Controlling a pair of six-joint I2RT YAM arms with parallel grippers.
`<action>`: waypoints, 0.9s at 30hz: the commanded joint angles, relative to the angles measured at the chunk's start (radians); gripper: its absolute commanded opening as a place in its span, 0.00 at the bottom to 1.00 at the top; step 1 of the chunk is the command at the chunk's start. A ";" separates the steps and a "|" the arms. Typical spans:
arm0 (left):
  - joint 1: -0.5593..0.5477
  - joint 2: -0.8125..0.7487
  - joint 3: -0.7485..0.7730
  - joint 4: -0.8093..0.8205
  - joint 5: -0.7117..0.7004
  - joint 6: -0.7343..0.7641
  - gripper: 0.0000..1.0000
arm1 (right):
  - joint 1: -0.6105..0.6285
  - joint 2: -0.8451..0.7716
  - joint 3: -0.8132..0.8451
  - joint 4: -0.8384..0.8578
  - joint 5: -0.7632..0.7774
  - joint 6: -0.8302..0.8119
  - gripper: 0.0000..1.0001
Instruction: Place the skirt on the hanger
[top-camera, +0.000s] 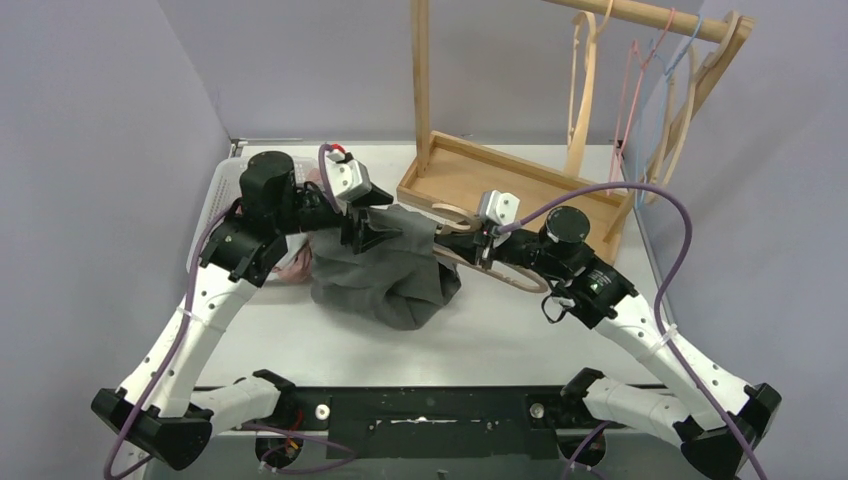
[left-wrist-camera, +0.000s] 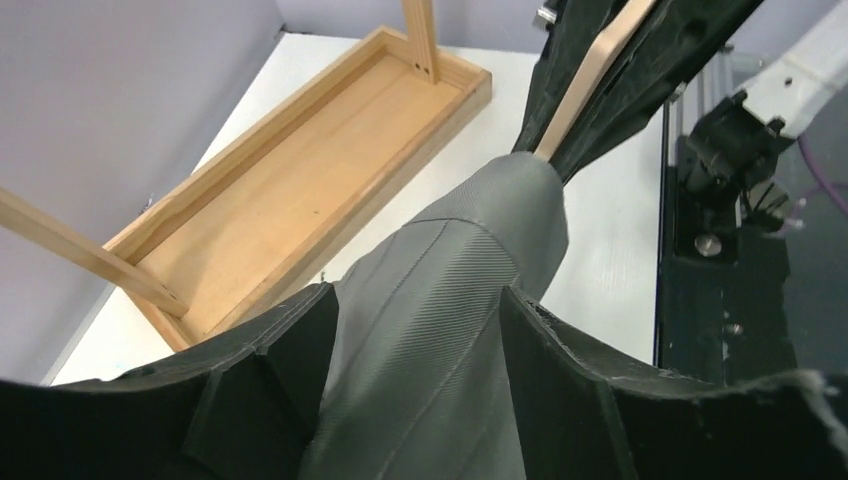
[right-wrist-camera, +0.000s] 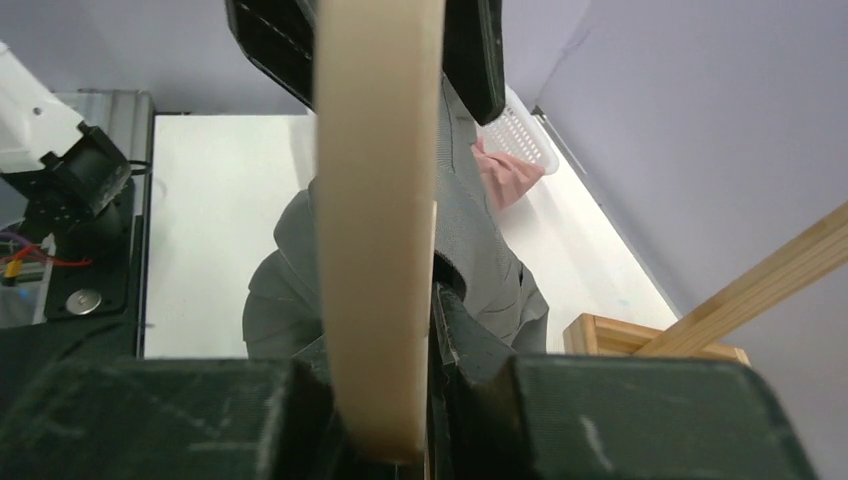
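Note:
The grey skirt (top-camera: 385, 270) hangs above the table's middle. My left gripper (top-camera: 372, 228) is closing on its upper edge; in the left wrist view the ribbed fabric (left-wrist-camera: 430, 330) runs between the black fingers (left-wrist-camera: 270, 370). My right gripper (top-camera: 470, 245) is shut on a light wooden hanger (top-camera: 515, 275). The hanger arm (right-wrist-camera: 378, 220) fills the right wrist view and reaches into the skirt (right-wrist-camera: 480, 250). In the left wrist view the hanger tip (left-wrist-camera: 585, 85) enters the fabric from above, held by the right gripper (left-wrist-camera: 640, 40).
A wooden rack with a tray base (top-camera: 500, 185) stands at the back right, with several hangers (top-camera: 650, 90) on its rail. A white basket (top-camera: 232, 185) with pink cloth (top-camera: 295, 262) sits at the left. Grey walls enclose the table.

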 joint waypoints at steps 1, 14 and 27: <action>-0.019 0.014 0.065 -0.143 0.055 0.172 0.57 | 0.002 -0.009 0.102 -0.020 -0.110 -0.054 0.00; -0.100 0.080 0.067 -0.397 0.115 0.259 0.40 | 0.002 0.064 0.192 -0.166 -0.224 -0.145 0.00; -0.104 -0.010 0.025 -0.297 -0.061 0.297 0.00 | 0.001 -0.033 0.113 -0.191 -0.043 -0.082 0.65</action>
